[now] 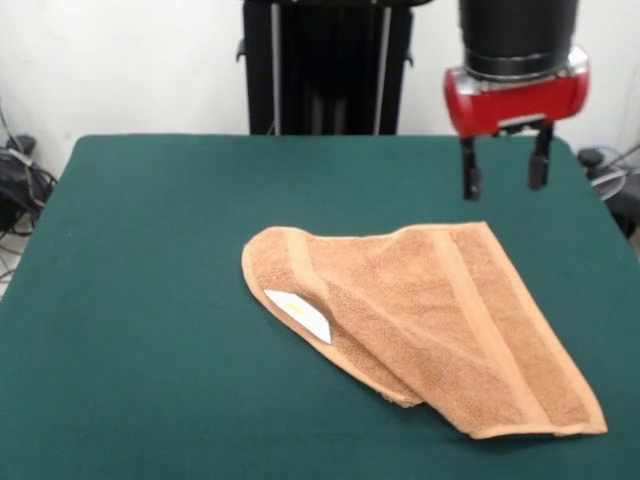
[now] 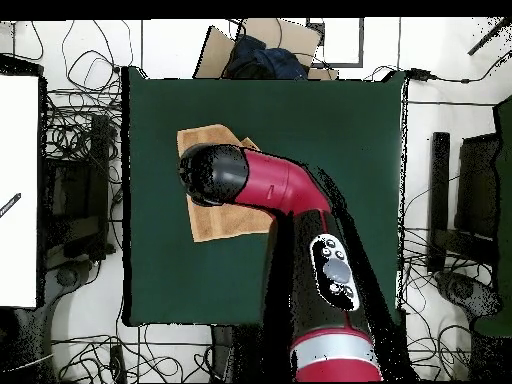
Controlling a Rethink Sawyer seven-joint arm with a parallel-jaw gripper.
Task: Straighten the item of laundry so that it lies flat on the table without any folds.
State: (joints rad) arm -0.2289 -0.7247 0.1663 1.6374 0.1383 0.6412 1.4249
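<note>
The tan-orange towel (image 1: 430,320) lies folded over itself on the dark green table (image 1: 150,300), right of centre in the front view, with its white tag (image 1: 298,313) facing up at its left part. One folded layer runs diagonally to the near right corner. My gripper (image 1: 504,172) hangs open and empty above the towel, near its right edge, not touching it. In the overhead view the arm covers most of the towel (image 2: 215,222), and the gripper is hidden under the arm's head (image 2: 213,174).
The robot's pedestal (image 1: 325,65) stands at the table's far side. Cables and dark equipment (image 1: 15,175) lie off the table's left edge. In the overhead view a cardboard box with dark cloth (image 2: 262,50) sits beyond the table.
</note>
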